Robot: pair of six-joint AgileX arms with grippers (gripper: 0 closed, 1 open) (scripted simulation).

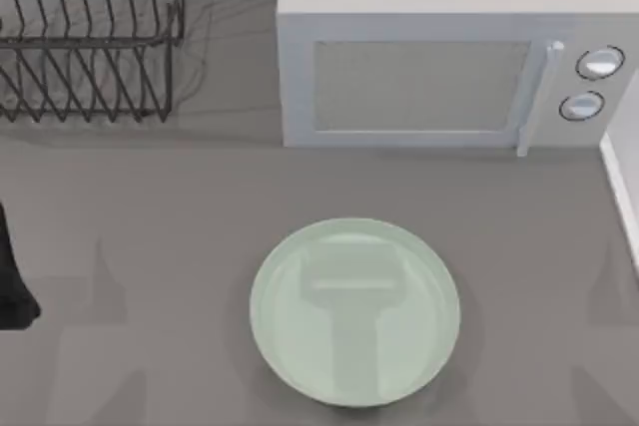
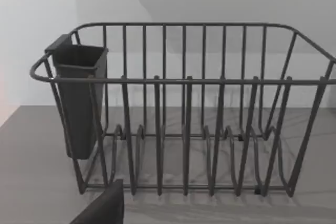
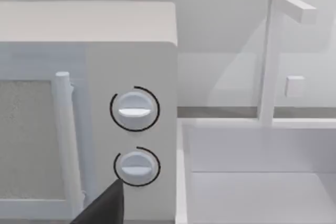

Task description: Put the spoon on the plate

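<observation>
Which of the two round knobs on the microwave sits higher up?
The upper knob, the one beside the top part of the door handle. The lower knob sits directly beneath it, nearer the microwave's base.

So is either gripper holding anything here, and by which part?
Nothing held, as far as can be told: the left gripper faces the dish rack, the right gripper faces the microwave, nothing at either. The plate lies bare.

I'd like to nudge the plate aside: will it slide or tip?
The plate looks glossy and lies flat on the table, so it would probably slide easily. Its wide, shallow shape makes tipping unlikely. Its low rim may be awkward to grip.
</observation>
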